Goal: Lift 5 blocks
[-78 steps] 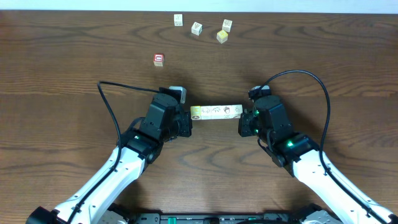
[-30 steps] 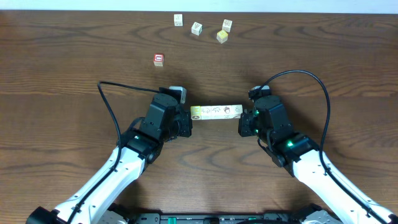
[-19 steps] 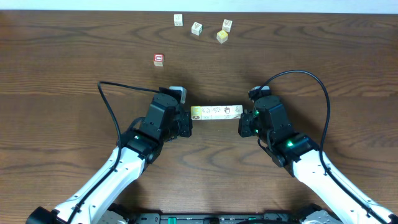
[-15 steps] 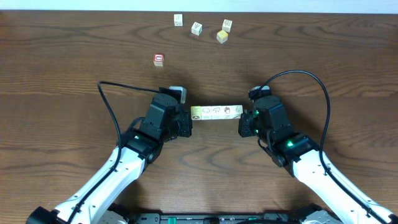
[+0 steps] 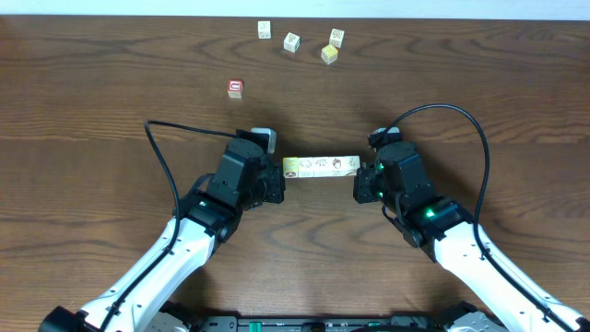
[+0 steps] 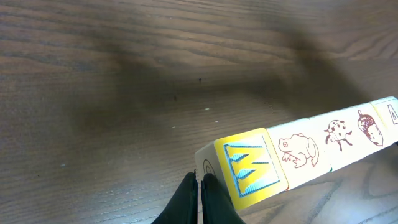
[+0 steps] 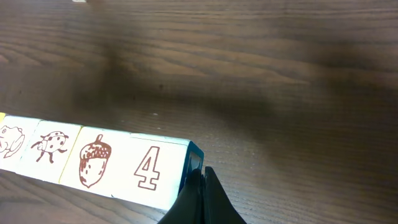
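Five blocks (image 5: 321,166) form one straight row, pinched end to end between my two grippers. The left gripper (image 5: 279,182) is shut, and its tips (image 6: 199,177) press the end face of the yellow block (image 6: 252,168). After that block come the frog block (image 6: 298,151), the ladybird block (image 6: 337,135) and the acorn block (image 6: 369,124). The right gripper (image 5: 358,187) is shut too, its tips (image 7: 200,171) against the blue end face of the block marked 4 (image 7: 149,168). The row appears to hang well above the table.
Several loose cubes lie at the far edge: white ones (image 5: 265,29) (image 5: 291,41) (image 5: 336,37) and a yellow one (image 5: 328,53). A red-faced cube (image 5: 235,88) sits left of centre. Both arms' black cables arc over the wooden table (image 5: 92,111).
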`<state>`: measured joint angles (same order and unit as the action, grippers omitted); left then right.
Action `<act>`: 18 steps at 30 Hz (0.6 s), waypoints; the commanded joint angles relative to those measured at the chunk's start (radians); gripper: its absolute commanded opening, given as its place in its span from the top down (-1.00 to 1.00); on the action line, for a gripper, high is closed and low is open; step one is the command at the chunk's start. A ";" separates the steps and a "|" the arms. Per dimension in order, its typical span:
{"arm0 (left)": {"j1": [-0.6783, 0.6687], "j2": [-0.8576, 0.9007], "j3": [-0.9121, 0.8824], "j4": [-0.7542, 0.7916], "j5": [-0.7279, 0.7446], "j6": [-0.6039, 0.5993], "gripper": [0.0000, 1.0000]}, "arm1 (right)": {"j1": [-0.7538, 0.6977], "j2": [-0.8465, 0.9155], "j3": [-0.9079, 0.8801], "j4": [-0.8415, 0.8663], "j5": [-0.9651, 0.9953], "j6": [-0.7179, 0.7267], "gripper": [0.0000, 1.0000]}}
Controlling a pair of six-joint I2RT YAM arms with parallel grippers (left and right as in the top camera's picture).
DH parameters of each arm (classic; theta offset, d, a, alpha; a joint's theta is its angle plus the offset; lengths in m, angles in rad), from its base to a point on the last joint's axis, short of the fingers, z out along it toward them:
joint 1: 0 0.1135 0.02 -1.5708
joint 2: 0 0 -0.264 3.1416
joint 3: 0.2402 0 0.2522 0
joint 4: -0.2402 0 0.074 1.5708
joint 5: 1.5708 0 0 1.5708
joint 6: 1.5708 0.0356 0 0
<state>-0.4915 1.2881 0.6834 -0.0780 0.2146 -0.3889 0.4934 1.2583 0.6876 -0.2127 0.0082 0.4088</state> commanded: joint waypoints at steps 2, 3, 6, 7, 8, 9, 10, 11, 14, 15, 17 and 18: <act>-0.035 -0.011 0.057 0.031 0.174 -0.005 0.86 | 0.071 -0.011 0.045 0.021 -0.222 -0.006 0.97; -0.035 -0.011 0.057 0.031 0.174 -0.005 0.86 | 0.071 -0.011 0.045 0.021 -0.222 -0.006 0.97; -0.035 -0.011 0.057 0.031 0.174 -0.005 0.85 | 0.071 -0.011 0.045 0.021 -0.222 -0.006 0.97; -0.035 -0.011 0.057 0.031 0.174 -0.005 0.86 | 0.071 -0.012 0.045 0.019 -0.222 -0.006 0.97; -0.035 -0.011 0.057 0.031 0.174 -0.005 0.86 | 0.071 -0.012 0.046 0.019 -0.221 -0.006 0.97; -0.035 -0.011 0.057 0.031 0.174 -0.005 0.86 | 0.071 -0.012 0.046 0.019 -0.215 -0.006 0.97; -0.035 -0.011 0.057 0.031 0.174 -0.005 0.86 | 0.071 -0.012 0.046 0.019 -0.215 -0.006 0.98; -0.035 -0.011 0.057 0.031 0.174 -0.005 0.86 | 0.071 -0.012 0.046 0.019 -0.216 -0.006 0.97; -0.035 -0.011 0.057 0.031 0.174 -0.005 0.86 | 0.071 -0.012 0.046 0.018 -0.216 -0.006 0.97; -0.035 -0.011 0.057 0.031 0.174 -0.005 0.86 | 0.071 -0.012 0.046 0.017 -0.216 -0.006 0.97; -0.035 -0.011 0.057 0.031 0.174 -0.005 0.86 | 0.071 -0.012 0.046 0.018 -0.216 -0.006 0.97; -0.035 -0.011 0.057 0.031 0.174 -0.005 0.86 | 0.071 -0.012 0.046 0.018 -0.216 -0.006 0.97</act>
<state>-0.4915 1.2881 0.6834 -0.0780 0.2146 -0.3889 0.4934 1.2583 0.6876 -0.2138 0.0086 0.4088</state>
